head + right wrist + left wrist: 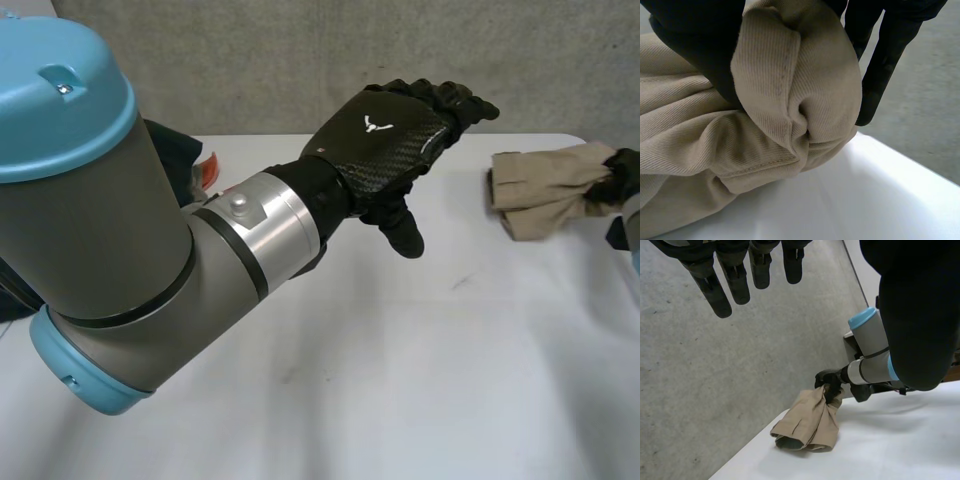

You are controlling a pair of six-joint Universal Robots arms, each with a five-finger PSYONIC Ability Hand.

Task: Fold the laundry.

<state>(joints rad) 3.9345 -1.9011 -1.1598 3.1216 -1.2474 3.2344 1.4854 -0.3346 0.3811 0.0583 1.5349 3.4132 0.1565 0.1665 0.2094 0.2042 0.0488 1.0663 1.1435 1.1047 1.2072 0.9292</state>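
Tan twill garment (548, 188) is lying bunched near the far right corner of the white surface (400, 380), part resting on it and part being lifted.

Right hand (626, 172) is pinching a gathered hem-side fold of it. In the right wrist view the thumb and fingers (885, 60) are closing round a thick wad of cloth, with one finger lying straight alongside.

Left hand (385, 135) is hovering above the middle of the surface, well apart from the garment. Its fingers (720, 290) are reaching out sideways and slightly spread, holding nothing.

Handling, as judged:
- The weave is looking dense and the seams stitched, so the cloth is probably soft but with some body.
- It is likely light, limp and not fragile, and should sag from any single grip point.
- The present wad grip is bunching the layers. A hold on a flat hem or waistband corner, one hand at each end, would probably let it spread for folding.

Containers: I cannot make one out. Dark cloth (172, 150) and something orange (206, 170) are sitting by the far left edge, behind the left arm (120, 250). Whether anything is holding them I cannot tell.
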